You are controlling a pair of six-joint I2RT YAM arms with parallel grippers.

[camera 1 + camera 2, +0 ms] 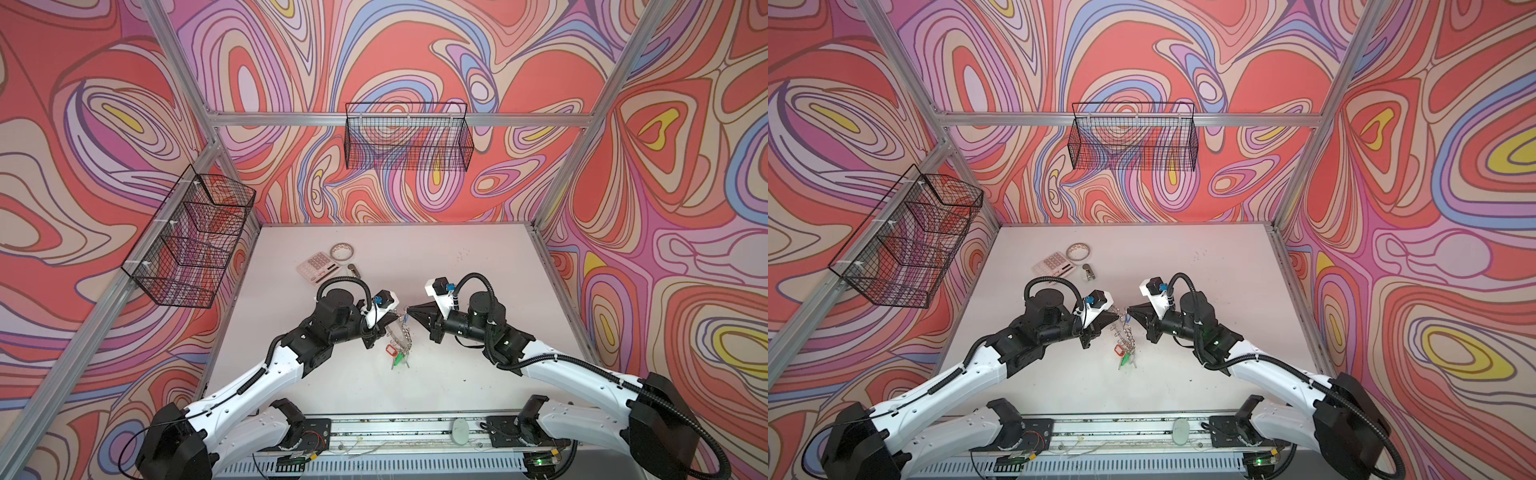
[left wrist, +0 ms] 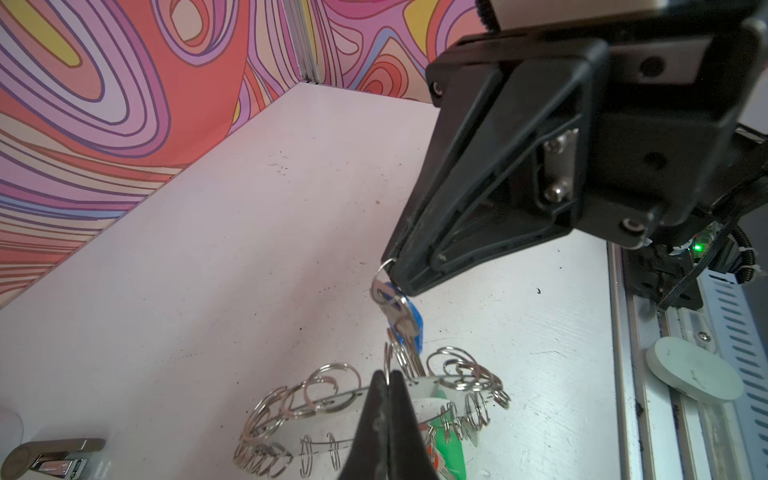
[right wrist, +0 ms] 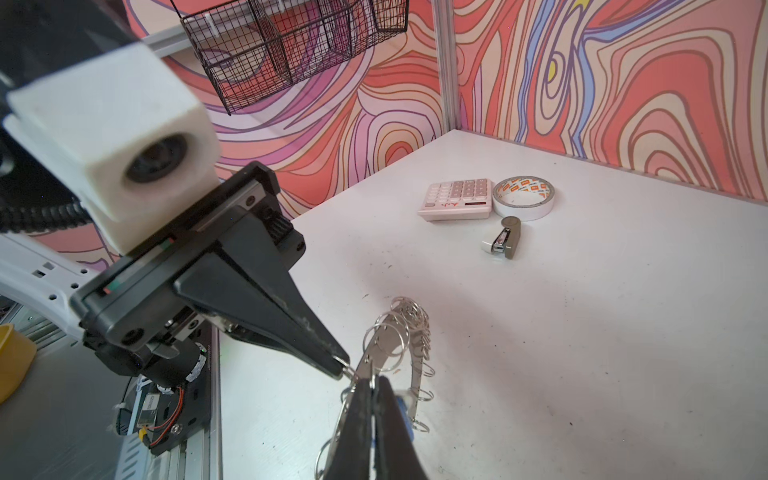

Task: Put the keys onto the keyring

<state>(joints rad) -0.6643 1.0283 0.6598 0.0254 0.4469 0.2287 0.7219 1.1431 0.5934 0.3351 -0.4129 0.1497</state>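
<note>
White table (image 1: 464, 355) with calculator (image 1: 319, 265), tape roll (image 1: 342, 252) and small stapler (image 1: 354, 271), close together.

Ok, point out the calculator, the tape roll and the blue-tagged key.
calculator (image 3: 459, 195): right wrist view, keypad.
tape roll (image 3: 520, 212): right wrist view, outer wall.
blue-tagged key (image 2: 416, 323): left wrist view, blue tag.
</note>
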